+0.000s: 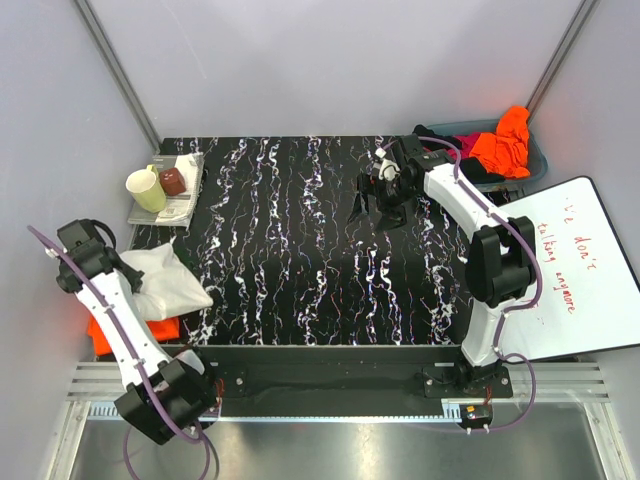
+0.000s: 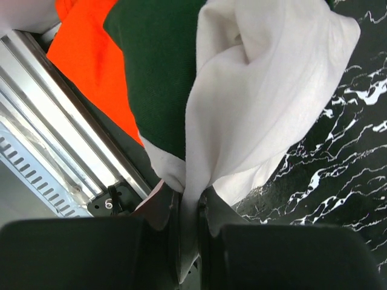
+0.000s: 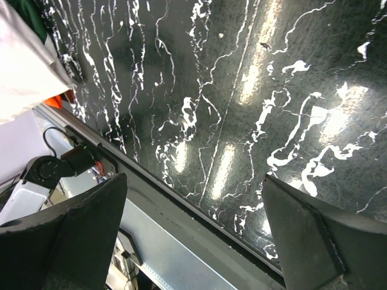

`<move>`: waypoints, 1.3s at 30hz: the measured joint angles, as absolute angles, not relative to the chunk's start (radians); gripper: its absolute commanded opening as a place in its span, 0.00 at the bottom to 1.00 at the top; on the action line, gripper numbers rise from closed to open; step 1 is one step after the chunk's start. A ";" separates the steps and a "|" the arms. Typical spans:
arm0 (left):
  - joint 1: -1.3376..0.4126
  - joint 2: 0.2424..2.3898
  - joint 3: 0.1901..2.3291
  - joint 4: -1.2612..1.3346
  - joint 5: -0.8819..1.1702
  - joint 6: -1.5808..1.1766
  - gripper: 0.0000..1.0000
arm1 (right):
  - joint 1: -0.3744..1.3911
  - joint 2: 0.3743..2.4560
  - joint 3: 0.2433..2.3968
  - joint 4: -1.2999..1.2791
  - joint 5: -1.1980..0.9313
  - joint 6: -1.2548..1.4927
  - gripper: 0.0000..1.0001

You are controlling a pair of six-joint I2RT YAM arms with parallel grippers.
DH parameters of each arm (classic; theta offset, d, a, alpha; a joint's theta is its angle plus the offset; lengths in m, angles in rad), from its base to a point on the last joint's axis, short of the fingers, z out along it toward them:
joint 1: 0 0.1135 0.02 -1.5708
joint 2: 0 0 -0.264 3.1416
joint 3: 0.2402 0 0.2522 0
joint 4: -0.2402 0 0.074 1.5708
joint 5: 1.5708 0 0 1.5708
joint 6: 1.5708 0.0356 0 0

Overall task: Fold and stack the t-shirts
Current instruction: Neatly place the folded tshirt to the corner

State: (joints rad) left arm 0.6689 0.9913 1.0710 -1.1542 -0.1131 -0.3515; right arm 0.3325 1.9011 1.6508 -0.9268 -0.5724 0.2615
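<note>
- The left end effector (image 2: 190, 208) is clenching the cream t-shirt (image 2: 266, 103), which is lying near-left on the surface (image 1: 300, 260), partly over an orange t-shirt (image 1: 130, 332).
- The right end effector (image 1: 378, 195) is hanging released, slightly right of the middle.

You see only scraps of the orange t-shirt (image 1: 162, 328); the cream t-shirt (image 1: 165, 283) and the left arm (image 1: 112, 305) cover the rest. At the left wrist, cream cloth runs off the top edge and buries the tips of the left gripper (image 2: 190, 212). The red writing on the white board (image 1: 560, 312) is large enough to read.

Two arms (image 1: 118, 318) (image 1: 497, 262), two orange shirts (image 1: 130, 331) (image 1: 503, 143), one cream shirt (image 1: 165, 285), two cups (image 1: 147, 189), one bin (image 1: 536, 166)
</note>
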 measured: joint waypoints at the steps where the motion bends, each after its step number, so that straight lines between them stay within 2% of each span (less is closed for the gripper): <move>1: 0.672 0.999 1.071 -1.148 -0.115 -0.352 0.00 | 0.332 1.901 1.650 -0.927 -0.576 0.262 1.00; 6: 0.712 1.095 1.122 -1.131 -0.133 -0.351 0.00 | 0.332 1.901 1.636 -0.929 -0.589 0.262 1.00; 7: 0.719 1.116 1.136 -1.126 -0.142 -0.352 0.03 | 0.332 1.901 1.633 -0.930 -0.589 0.262 1.00; 8: 0.727 1.131 1.144 -1.119 -0.151 -0.352 0.10 | 0.332 1.901 1.631 -0.933 -0.589 0.262 1.00; 10: 0.747 1.147 1.145 -1.108 -0.174 -0.358 0.46 | 0.332 1.901 1.631 -0.933 -0.589 0.261 1.00; 11: 0.758 1.151 1.142 -1.107 -0.185 -0.364 0.78 | 0.332 1.901 1.631 -0.934 -0.589 0.261 1.00; 12: 0.766 1.154 1.142 -1.107 -0.194 -0.361 0.99 | 0.332 1.901 1.631 -0.935 -0.588 0.261 1.00; 15: 0.784 1.163 1.139 -1.099 -0.225 -0.376 0.99 | 0.333 1.901 1.631 -0.941 -0.588 0.260 1.00; 20: 0.783 1.143 1.146 -1.097 -0.192 -0.374 0.99 | 0.332 1.901 1.628 -0.942 -0.588 0.257 1.00; 23: 0.764 1.092 1.141 -1.060 -0.064 -0.371 0.99 | 0.332 1.901 1.624 -0.943 -0.588 0.257 1.00; 25: 0.743 1.048 1.094 -0.988 0.061 -0.371 0.95 | 0.332 1.903 1.624 -0.944 -0.589 0.257 1.00; 26: 0.733 1.034 1.065 -0.964 0.111 -0.373 0.90 | 0.332 1.906 1.624 -0.944 -0.589 0.257 1.00; 27: 0.714 1.023 1.023 -0.932 0.168 -0.377 0.81 | 0.332 1.911 1.624 -0.944 -0.589 0.257 1.00; 28: 0.691 1.020 0.971 -0.904 0.223 -0.381 0.65 | 0.333 1.916 1.624 -0.944 -0.589 0.257 1.00; 29: 0.661 1.028 0.934 -0.891 0.262 -0.385 0.11 | 0.332 1.923 1.624 -0.944 -0.589 0.257 1.00; 30: 0.631 1.045 0.904 -0.881 0.287 -0.389 0.00 | 0.332 1.929 1.624 -0.944 -0.589 0.257 1.00; 35: 0.486 1.131 0.821 -0.844 0.341 -0.388 0.00 | 0.332 1.951 1.624 -0.945 -0.589 0.257 1.00; 39: 0.475 1.183 0.762 -0.772 0.397 -0.410 0.00 | 0.332 1.954 1.624 -0.945 -0.589 0.257 1.00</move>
